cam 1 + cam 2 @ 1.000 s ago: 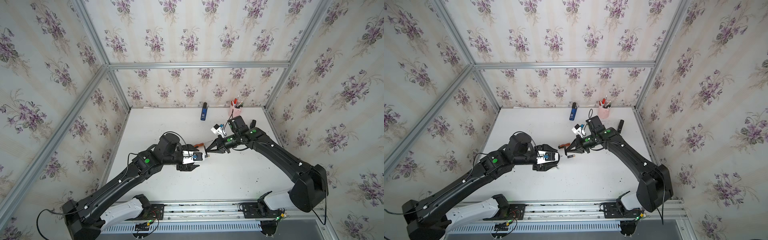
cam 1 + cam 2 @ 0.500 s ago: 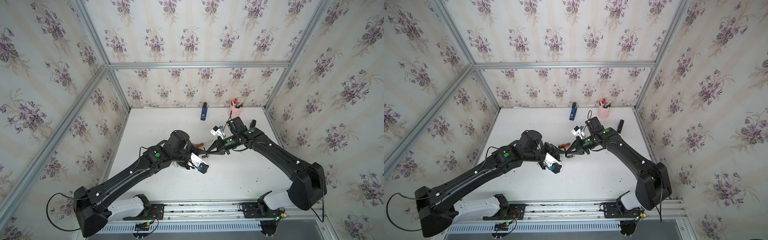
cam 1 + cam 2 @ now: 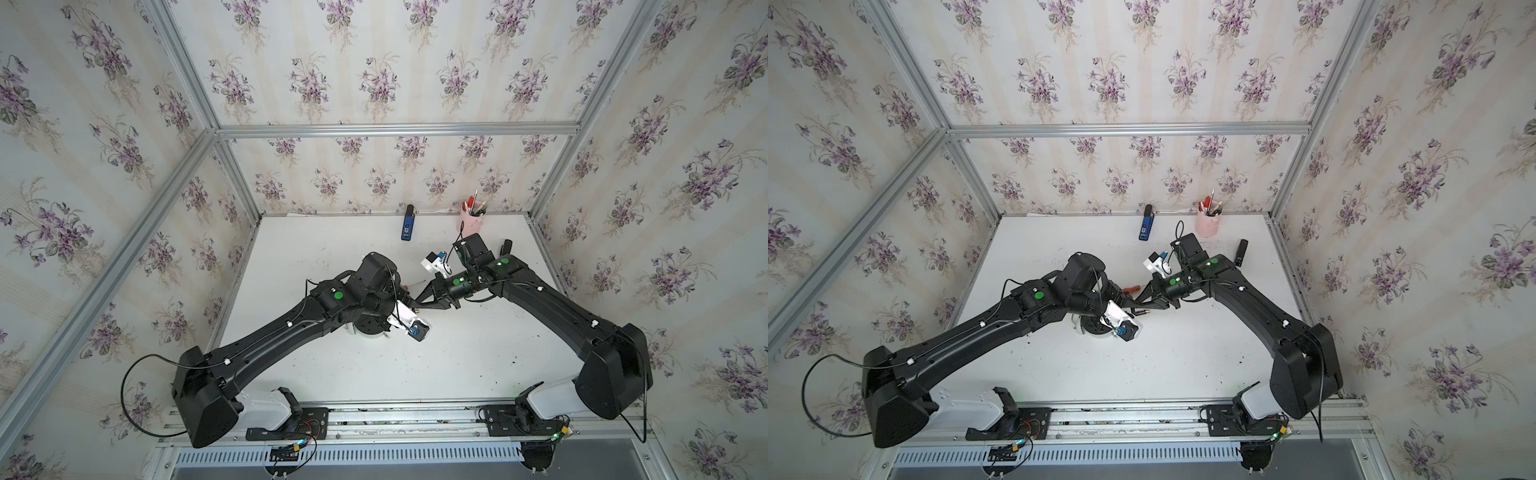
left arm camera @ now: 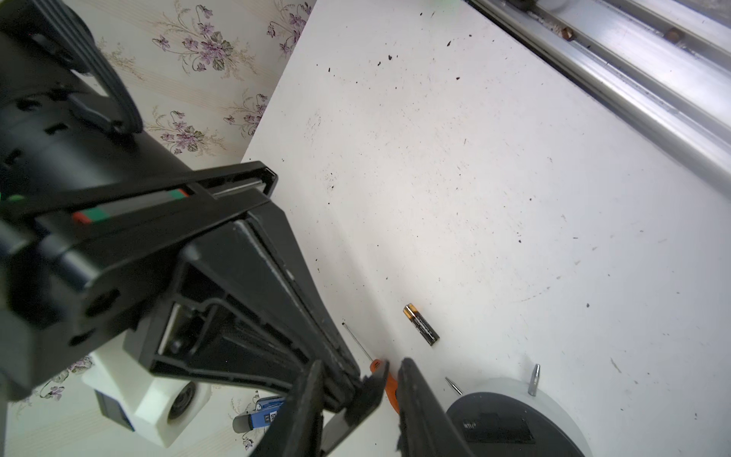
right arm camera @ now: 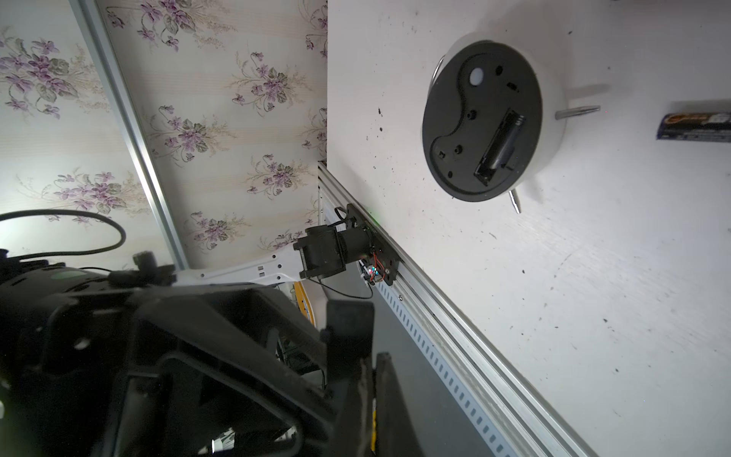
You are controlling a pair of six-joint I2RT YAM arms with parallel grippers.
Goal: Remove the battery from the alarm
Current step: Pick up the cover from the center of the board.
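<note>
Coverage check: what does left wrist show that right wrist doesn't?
Left wrist only: the screwdriver with its orange handle, and a blue gadget. Right wrist only: the alarm's whole black back, with its open battery slot looking empty. Both: the battery lying on the table, apart from the alarm; left wrist catches only the alarm's edge.

Left arm (image 3: 270, 336) and right arm (image 3: 552, 303): black housings, round green markers (image 3: 338, 295), black cables (image 3: 124, 386); white base covers (image 3: 266, 409) at 6 o'clock.

Black battery (image 4: 421, 324) (gold-tipped); white alarm (image 5: 490, 118), black-backed; orange screwdriver (image 4: 391, 389); violet-flowered wallpaper (image 3: 374, 83).
</note>
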